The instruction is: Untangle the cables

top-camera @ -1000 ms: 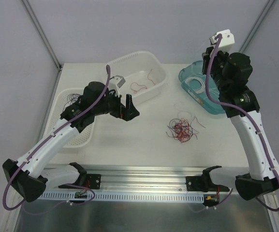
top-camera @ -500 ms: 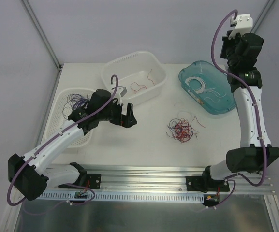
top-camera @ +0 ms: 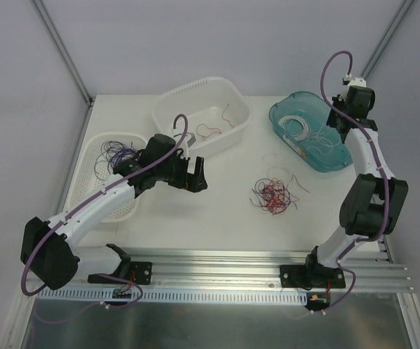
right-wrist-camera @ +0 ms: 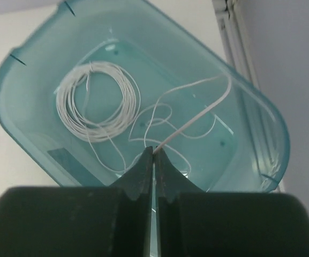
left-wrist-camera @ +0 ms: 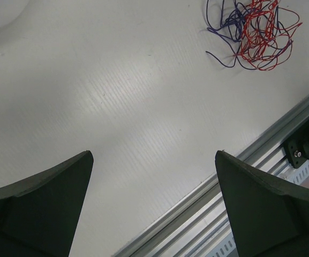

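The teal tub [right-wrist-camera: 31,64] was glossy translucent plastic; the table [left-wrist-camera: 117,96] matt, finely ribbed; the rail [top-camera: 217,263] brushed metal.

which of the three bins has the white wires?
The teal bin at the right rear: it alone holds white wires. The deep white tub has red wires, the flat white basket purple wires.

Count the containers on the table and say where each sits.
3: white perforated tray at the left edge, white tub at back centre, teal tub at back right. None seems hidden.
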